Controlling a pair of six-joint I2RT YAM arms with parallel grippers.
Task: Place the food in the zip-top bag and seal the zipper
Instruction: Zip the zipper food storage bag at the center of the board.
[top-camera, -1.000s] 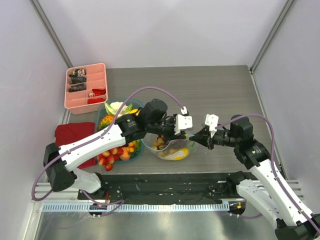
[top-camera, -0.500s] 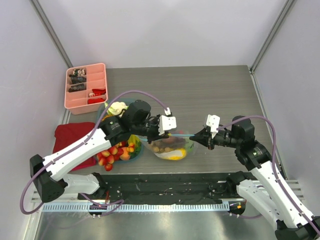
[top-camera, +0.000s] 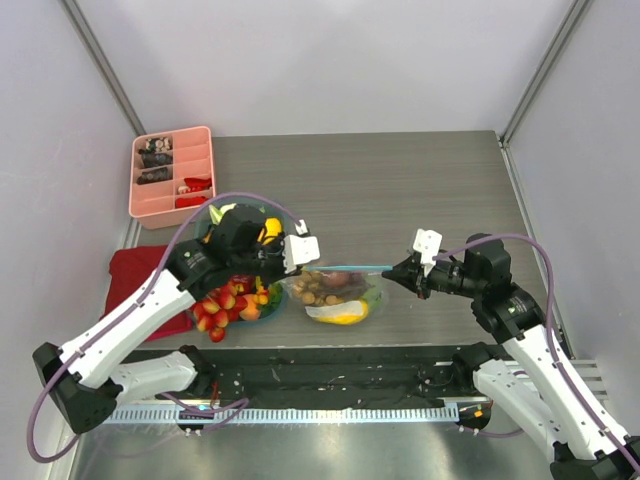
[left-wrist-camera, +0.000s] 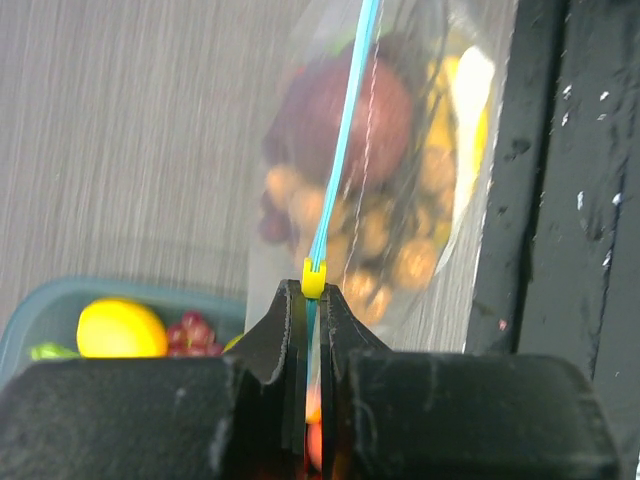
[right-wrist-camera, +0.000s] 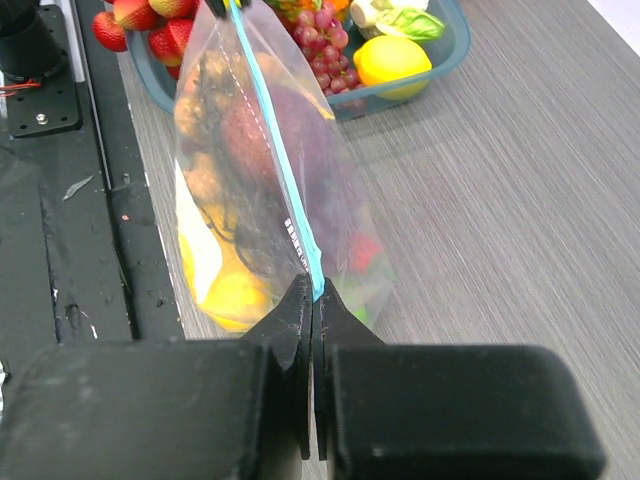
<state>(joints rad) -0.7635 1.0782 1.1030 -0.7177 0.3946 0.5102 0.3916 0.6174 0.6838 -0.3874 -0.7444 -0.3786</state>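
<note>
Bag (top-camera: 335, 295) of food (top-camera: 322, 288) sits mid-table toward the near edge, just right of the tub (right-wrist-camera: 440, 62). Zipper (top-camera: 345, 268) on top, long axis left-right, pulled straight. Left gripper (top-camera: 297, 266) clamped on its left end by the yellow slider (left-wrist-camera: 313, 278). Right gripper (top-camera: 390, 270) pinches the right end.

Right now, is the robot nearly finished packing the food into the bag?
Nearly, it looks like. Done: several pieces of food sit inside the zip-top bag. In hand: the left gripper and the right gripper each pinch one end of the zipper, which shows as one thin closed line between them. Left: letting go. Strawberries, grapes and a lemon lie unpacked in the tub.
</note>
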